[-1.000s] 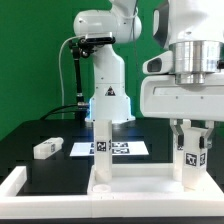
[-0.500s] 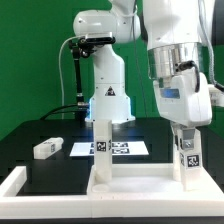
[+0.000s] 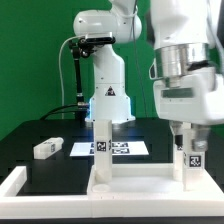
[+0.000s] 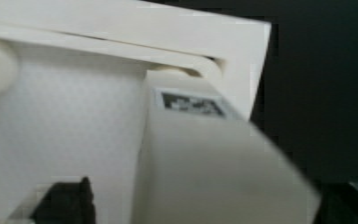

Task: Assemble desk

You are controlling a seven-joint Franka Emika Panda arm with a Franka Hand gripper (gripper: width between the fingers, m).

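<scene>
The desk slab [image 3: 130, 182] lies at the front of the table with its raised rim up. One white leg [image 3: 102, 145] stands upright on it toward the exterior view's left. A second leg [image 3: 187, 160] stands at the slab's corner on the exterior view's right, and my gripper [image 3: 187, 132] is open around its upper part from above. In the wrist view this leg [image 4: 220, 160], with its square marker, stands in the space between my dark fingertips [image 4: 60, 200], and the slab [image 4: 87, 40] shows behind it. A loose leg [image 3: 45, 149] lies on the black table on the exterior view's left.
The marker board [image 3: 110, 148] lies flat behind the slab. The white frame [image 3: 20, 180] borders the table at the front, on the exterior view's left. The arm's white base [image 3: 105, 95] stands at the back, with a green backdrop behind it.
My wrist turned and tilted over the right-hand leg half a second ago, then turned back close to where it was. The leg swayed slightly with it. The other parts have not moved.
</scene>
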